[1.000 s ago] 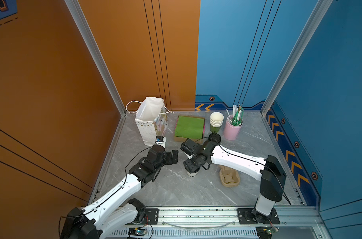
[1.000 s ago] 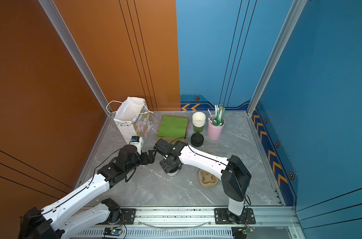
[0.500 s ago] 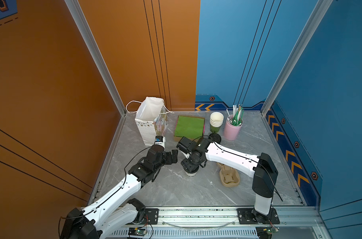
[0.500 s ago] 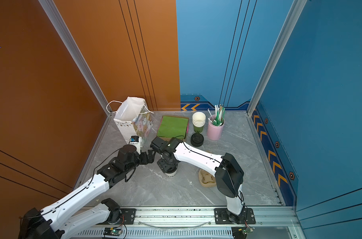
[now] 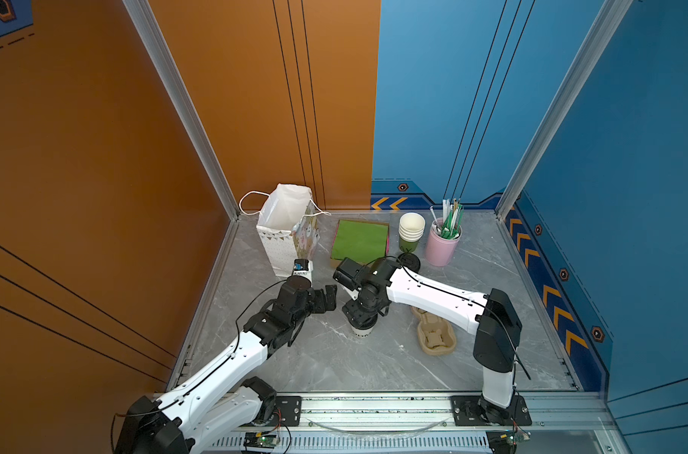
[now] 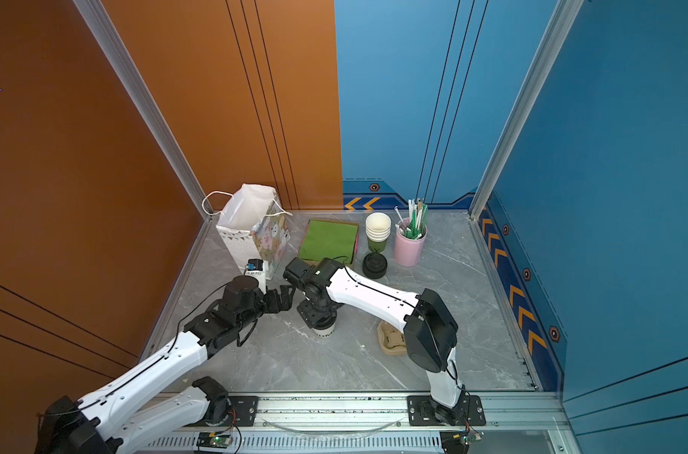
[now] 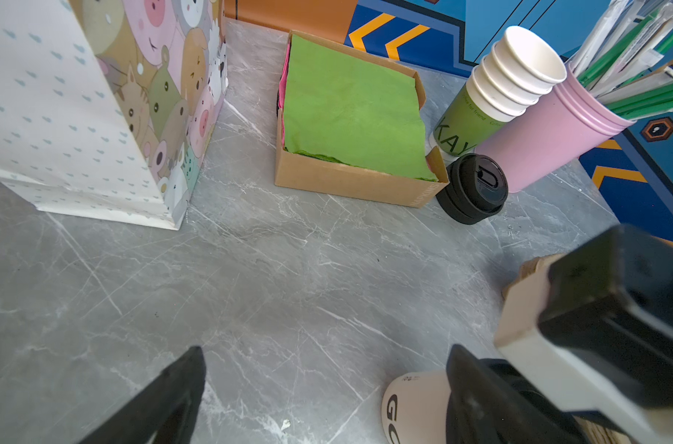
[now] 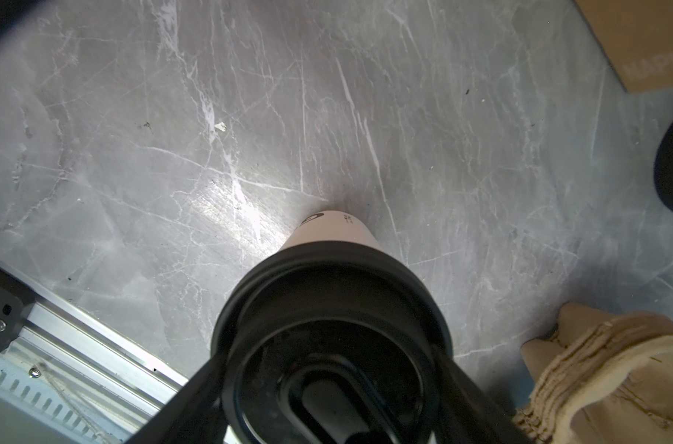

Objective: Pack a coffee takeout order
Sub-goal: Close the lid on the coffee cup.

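**Surface and enclosure.** The table [image 5: 334, 361] is a smooth grey slab with white marble veining and a slight gloss. Orange panels close the robot's left side and part of the rear. Blue panels with orange chevrons close the remainder. Aluminium posts stand at the corners, and a slotted aluminium rail runs along the front edge.

**Task items.** The white paper cup [image 5: 363, 331], tapered and printed with dark lettering, stands upright near the middle of the table. The black plastic lid [image 8: 331, 307], round with a raised rim, sits on its mouth. The right tool [image 5: 360, 314] points straight down over the cup, with one jaw on each side of the lid. Whether the jaws press on the rim cannot be told. The left tool [image 5: 326, 299] hovers just beside the cup, jaws wide apart and empty. The green paper napkin [image 7: 350, 111], matte and lightly creased, lies uppermost in a shallow cardboard box [image 7: 346, 180] at the rear.

**Other items.**
- Near the box stand a stack of black lids [image 7: 471, 188], a nest of paper cups [image 7: 515, 73] and a pink tin [image 7: 538, 146] of wrapped straws.
- A paper gift bag [image 5: 283, 232] printed with cartoon animals stands open at the rear left.
- A beige moulded-pulp carrier [image 5: 436, 334], rough and fibrous, lies by the right arm.

**Obstructions.** In both top views the right tool covers the upper part of the cup, so only its base shows. The left wrist view cuts off the lettering. The right arm hides part of the carrier.
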`<state>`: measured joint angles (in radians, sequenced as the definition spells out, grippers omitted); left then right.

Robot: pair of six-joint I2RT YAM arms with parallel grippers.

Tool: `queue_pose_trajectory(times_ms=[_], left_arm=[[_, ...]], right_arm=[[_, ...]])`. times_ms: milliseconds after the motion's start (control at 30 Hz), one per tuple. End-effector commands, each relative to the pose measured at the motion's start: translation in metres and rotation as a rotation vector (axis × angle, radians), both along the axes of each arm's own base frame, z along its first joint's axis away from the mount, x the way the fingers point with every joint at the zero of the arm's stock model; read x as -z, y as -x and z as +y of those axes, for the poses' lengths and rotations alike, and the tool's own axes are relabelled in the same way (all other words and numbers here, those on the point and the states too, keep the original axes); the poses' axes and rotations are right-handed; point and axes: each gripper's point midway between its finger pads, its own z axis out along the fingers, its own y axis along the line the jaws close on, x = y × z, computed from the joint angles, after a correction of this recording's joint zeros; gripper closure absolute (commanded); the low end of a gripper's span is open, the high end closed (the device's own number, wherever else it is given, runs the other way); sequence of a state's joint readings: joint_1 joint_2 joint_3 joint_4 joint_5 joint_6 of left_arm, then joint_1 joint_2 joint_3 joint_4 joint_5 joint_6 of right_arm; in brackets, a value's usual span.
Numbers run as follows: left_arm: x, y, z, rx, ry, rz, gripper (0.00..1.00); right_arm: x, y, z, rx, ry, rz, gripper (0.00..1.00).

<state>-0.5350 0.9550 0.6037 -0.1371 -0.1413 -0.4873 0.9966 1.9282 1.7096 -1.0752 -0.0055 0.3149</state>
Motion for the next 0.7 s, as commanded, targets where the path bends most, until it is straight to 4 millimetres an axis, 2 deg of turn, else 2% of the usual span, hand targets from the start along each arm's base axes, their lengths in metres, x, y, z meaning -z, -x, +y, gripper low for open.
queue_pose_trajectory(times_ms=[0,667], left_arm=[[0.0,0.002,0.002,0.01,0.005,-0.008,0.02],[0.0,0.004,0.007,0.003,0.002,-0.007,0.02]], right_arm=[[0.029,0.019,-0.01,0.002,0.088,0.128,0.21],[0.003,0.005,0.0,0.012,0.027,0.048,0.17]])
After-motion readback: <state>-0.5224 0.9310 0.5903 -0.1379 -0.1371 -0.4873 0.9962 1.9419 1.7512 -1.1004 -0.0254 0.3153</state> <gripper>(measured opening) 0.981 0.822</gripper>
